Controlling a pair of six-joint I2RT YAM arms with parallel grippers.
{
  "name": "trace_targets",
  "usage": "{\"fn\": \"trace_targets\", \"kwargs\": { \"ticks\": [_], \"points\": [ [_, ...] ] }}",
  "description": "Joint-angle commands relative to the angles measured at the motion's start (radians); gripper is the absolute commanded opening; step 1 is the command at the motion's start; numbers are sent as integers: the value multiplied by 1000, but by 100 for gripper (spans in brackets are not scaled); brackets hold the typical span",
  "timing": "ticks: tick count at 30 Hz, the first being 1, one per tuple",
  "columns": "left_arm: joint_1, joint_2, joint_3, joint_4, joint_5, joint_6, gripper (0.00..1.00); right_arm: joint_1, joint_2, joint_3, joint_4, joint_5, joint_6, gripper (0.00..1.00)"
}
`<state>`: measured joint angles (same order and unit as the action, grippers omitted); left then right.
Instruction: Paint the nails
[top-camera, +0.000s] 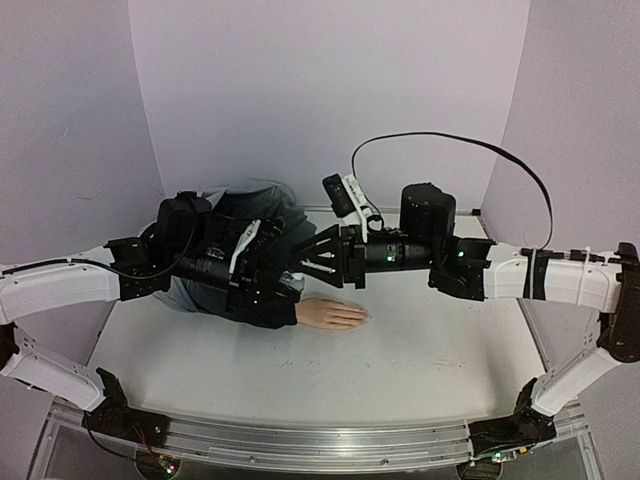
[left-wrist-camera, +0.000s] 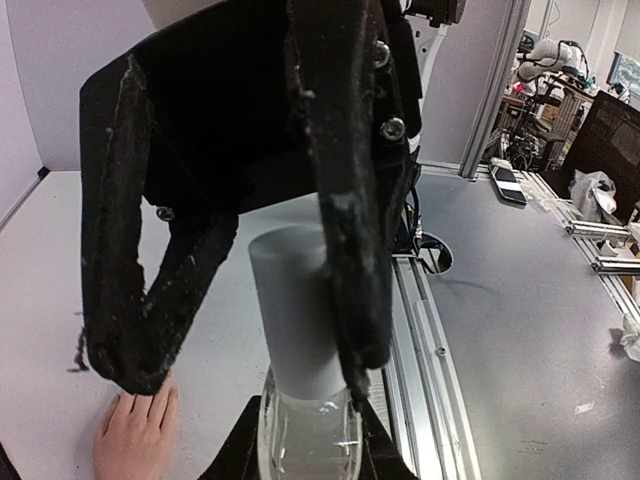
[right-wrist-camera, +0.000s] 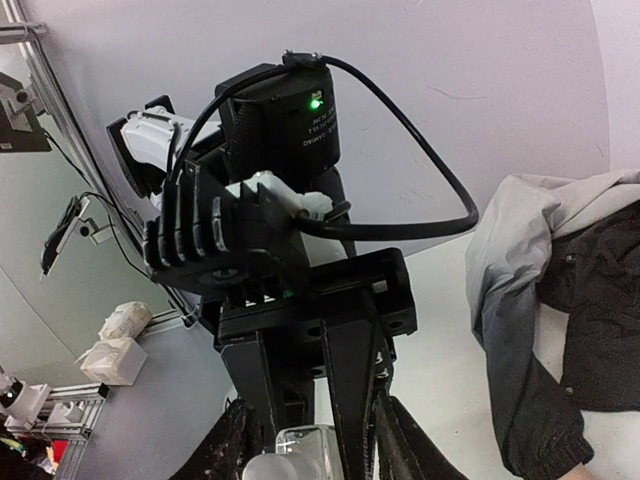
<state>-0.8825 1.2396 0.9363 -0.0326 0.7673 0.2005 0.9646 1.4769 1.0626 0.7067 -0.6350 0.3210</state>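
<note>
The pale mannequin hand (top-camera: 333, 314) lies palm down on the white table (top-camera: 420, 350), its dark navy-and-grey sleeve (top-camera: 262, 308) running left. Its nails are too small to make out. My left gripper (top-camera: 283, 268) is shut on a small clear glass bottle (left-wrist-camera: 310, 440) with a tall pale cap (left-wrist-camera: 295, 310), held above the table just behind the hand. My right gripper (top-camera: 306, 262) faces it. Its rough black fingers (left-wrist-camera: 350, 250) straddle the cap, one touching it and the other apart, so it is open. In the right wrist view the cap (right-wrist-camera: 268, 466) sits between them.
The rest of the grey-and-navy jacket (right-wrist-camera: 560, 300) is heaped at the back left, under my left arm. Lilac walls close the back and sides. An aluminium rail (top-camera: 300, 440) runs along the table's near edge. The hand's fingers (left-wrist-camera: 135, 435) lie in front of the bottle.
</note>
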Motion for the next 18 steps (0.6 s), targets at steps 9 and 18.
{"fn": "trace_targets", "kwargs": {
  "ticks": [9, 18],
  "points": [
    [4, -37, 53, 58, -227, -49, 0, 12, 69, 10, 146, -5, 54, 0],
    [4, -64, 49, 68, -688, -58, 0, 270, 269, 185, -177, 1165, 475, 0]
  ]
}}
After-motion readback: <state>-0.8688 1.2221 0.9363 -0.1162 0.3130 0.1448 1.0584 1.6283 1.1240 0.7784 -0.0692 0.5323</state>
